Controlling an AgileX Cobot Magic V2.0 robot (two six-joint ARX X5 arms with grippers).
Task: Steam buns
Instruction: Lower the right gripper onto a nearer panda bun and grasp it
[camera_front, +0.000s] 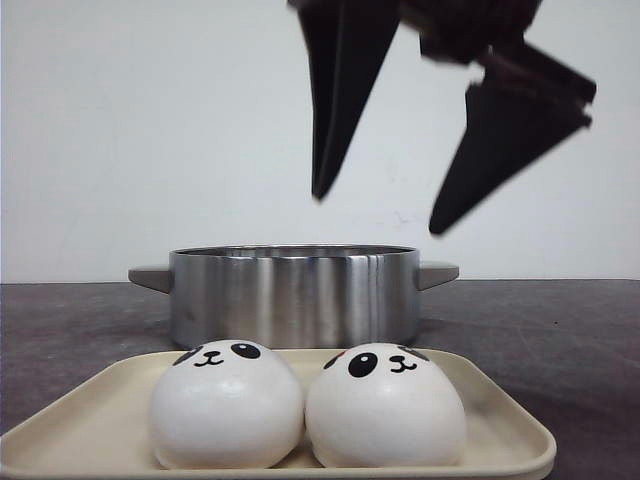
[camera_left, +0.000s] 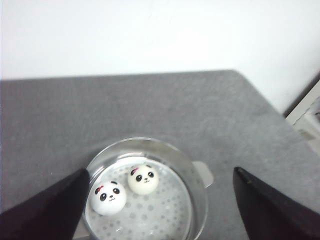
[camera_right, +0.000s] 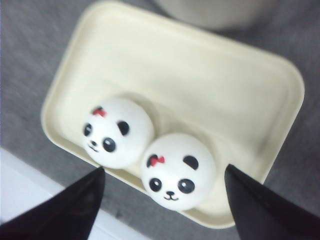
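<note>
While two buns (camera_left: 125, 187) sit in pot (camera_front: 293, 293), two on tray (camera_right: 240, 85).

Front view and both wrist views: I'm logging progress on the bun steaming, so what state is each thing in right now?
Round steel pot: uncovered, two white panda buns inside on its perforated base.
Cream rectangular tray: holds two panda buns, side by side.
Left gripper: fingers open, empty, above the pot.
Right gripper: fingers open, empty, above the tray.

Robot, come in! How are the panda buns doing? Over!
Left gripper open, empty, above the pot; two buns inside. Right gripper open, empty, over the tray; two buns waiting. Nothing in the way.
</note>
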